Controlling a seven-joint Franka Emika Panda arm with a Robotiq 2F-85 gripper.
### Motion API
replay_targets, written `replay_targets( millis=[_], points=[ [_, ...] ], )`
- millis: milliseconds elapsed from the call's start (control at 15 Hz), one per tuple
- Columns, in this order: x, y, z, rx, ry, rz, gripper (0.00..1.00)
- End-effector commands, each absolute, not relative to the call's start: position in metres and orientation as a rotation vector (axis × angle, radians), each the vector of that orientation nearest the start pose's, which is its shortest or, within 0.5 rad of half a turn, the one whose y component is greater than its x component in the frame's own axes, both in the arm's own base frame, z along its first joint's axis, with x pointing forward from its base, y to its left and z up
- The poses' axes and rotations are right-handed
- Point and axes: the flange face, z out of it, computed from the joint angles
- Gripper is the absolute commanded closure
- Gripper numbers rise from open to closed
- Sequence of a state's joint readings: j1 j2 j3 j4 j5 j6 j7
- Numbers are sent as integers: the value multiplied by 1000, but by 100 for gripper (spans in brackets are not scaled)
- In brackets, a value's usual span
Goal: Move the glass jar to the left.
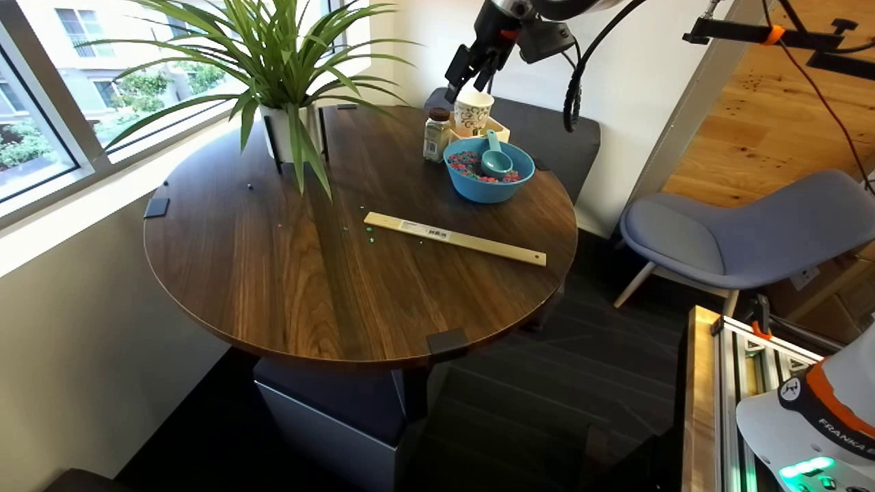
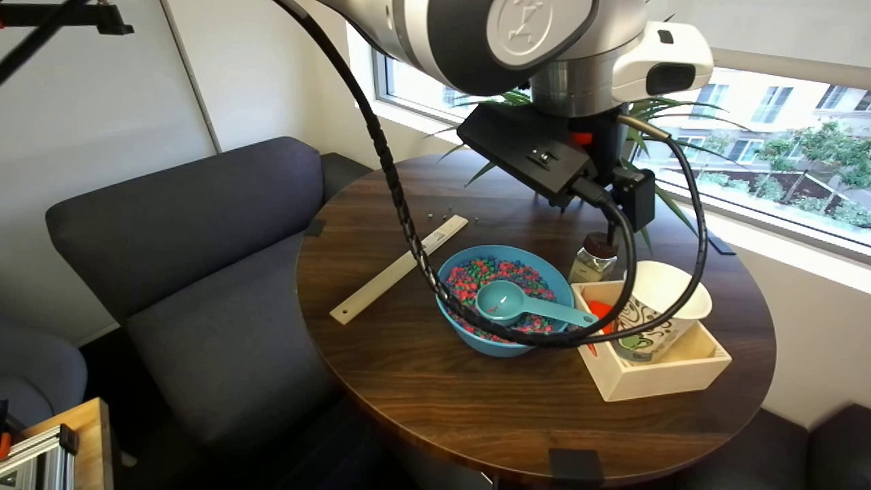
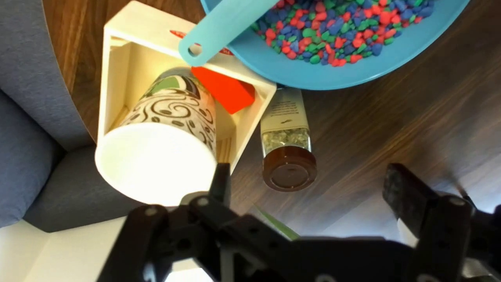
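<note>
The jar (image 3: 287, 137) stands upright on the table (image 1: 273, 273), lid (image 3: 289, 168) on, beside the box (image 3: 141, 23) and close to the bowl (image 3: 325, 79); whether it touches either I cannot tell. The jaws are wide and hold nothing, seemingly above the level of the lid.

The likeliest trouble is crowding: on the way down, 1 jaw could catch the rim of the cup (image 3: 156, 156) or the box wall, since both lie so near the jar. A grip on the lid alone might slip or let the jar swing. Knocking the bowl could send the scoop (image 3: 229, 31) sliding, as its handle juts past the rim. The cable (image 2: 389, 175) hangs in a loop and may snag the cup or scoop; how near it is I cannot judge.

Of the 4 containers, the jar holds greenish flakes, the bowl red, blue and green bits (image 3: 332, 35) with the scoop on top, and the box the cup and a red piece (image 3: 227, 88); the cup's inside glares white, so its contents cannot be told
</note>
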State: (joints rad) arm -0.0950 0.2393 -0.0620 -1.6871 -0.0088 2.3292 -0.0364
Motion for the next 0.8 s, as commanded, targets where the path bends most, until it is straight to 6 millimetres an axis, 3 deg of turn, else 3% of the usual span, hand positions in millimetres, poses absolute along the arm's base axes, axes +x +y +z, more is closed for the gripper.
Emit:
replay_targets(
  millis=[0,400,733],
  points=[
    [689,-101,487,-3121,118,-680,0],
    [721,-104,455,-3081,157,-656,0],
    [729,-110,441,-3091,188,-613,1]
  ],
)
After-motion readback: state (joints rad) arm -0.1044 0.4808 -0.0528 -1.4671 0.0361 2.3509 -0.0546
